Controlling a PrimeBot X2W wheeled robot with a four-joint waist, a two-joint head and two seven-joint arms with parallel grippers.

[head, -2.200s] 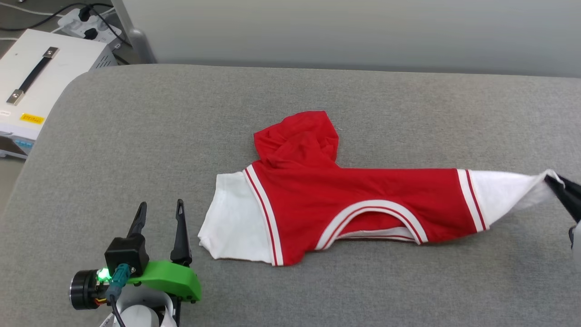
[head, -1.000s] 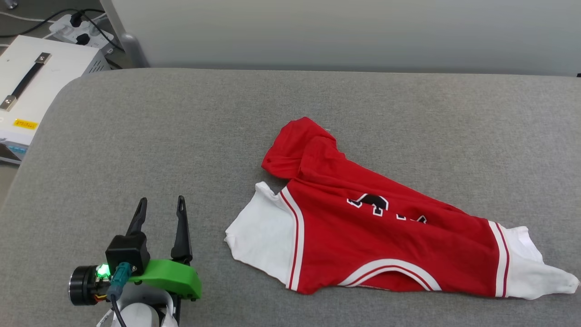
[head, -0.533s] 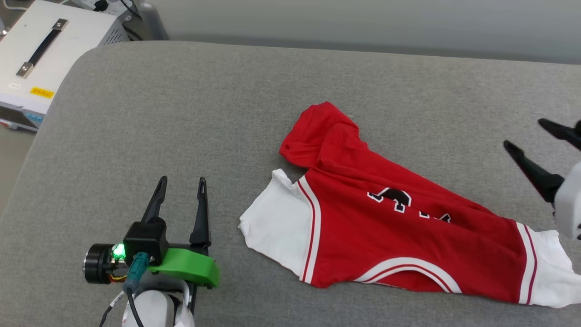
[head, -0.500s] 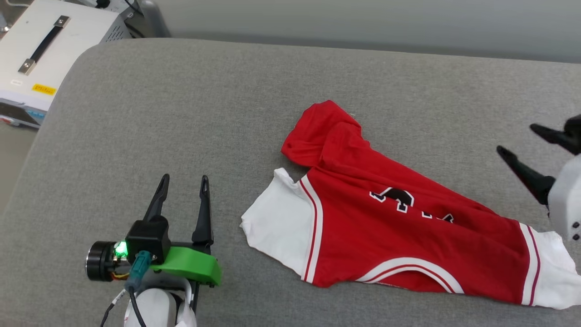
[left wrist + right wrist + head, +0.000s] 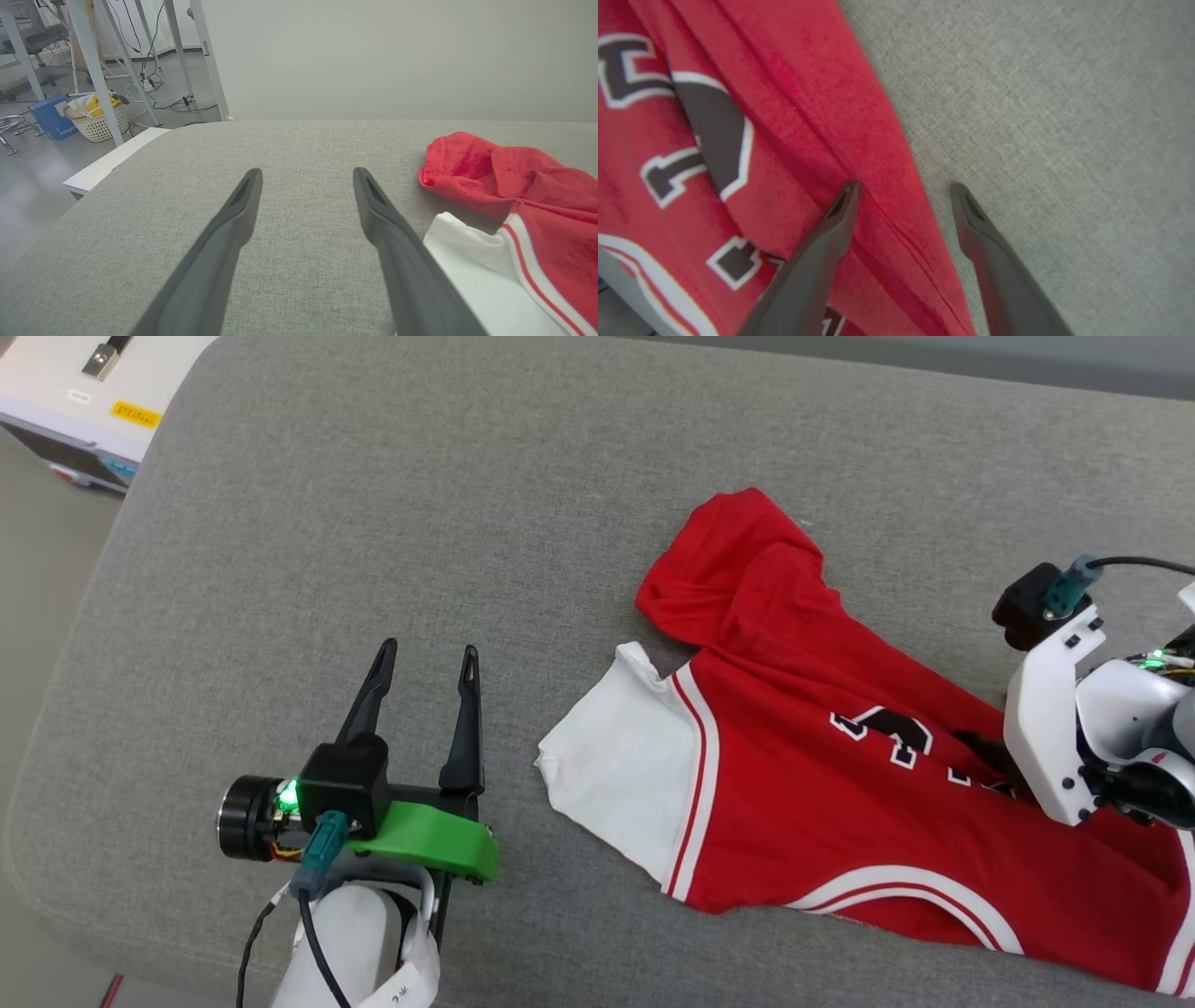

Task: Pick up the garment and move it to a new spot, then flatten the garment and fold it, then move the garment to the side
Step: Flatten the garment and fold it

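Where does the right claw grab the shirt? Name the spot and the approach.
Take the far red edge of the garment, from above: it lies creased beside bare cushion, and the open right claw straddles it, one finger each side.

Red garment on grey tabletop
Red body, white sleeve, red-and-white stripe trim, black lettering edged white; the tabletop cloth is flecked grey; the left hand has dark fingers on a green bracket.

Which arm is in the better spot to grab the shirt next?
Right, probably. The right arm has its open jaws astride the shirt edge, one finger over red cloth. The left arm has open jaws beside the sleeve, over bare cushion.
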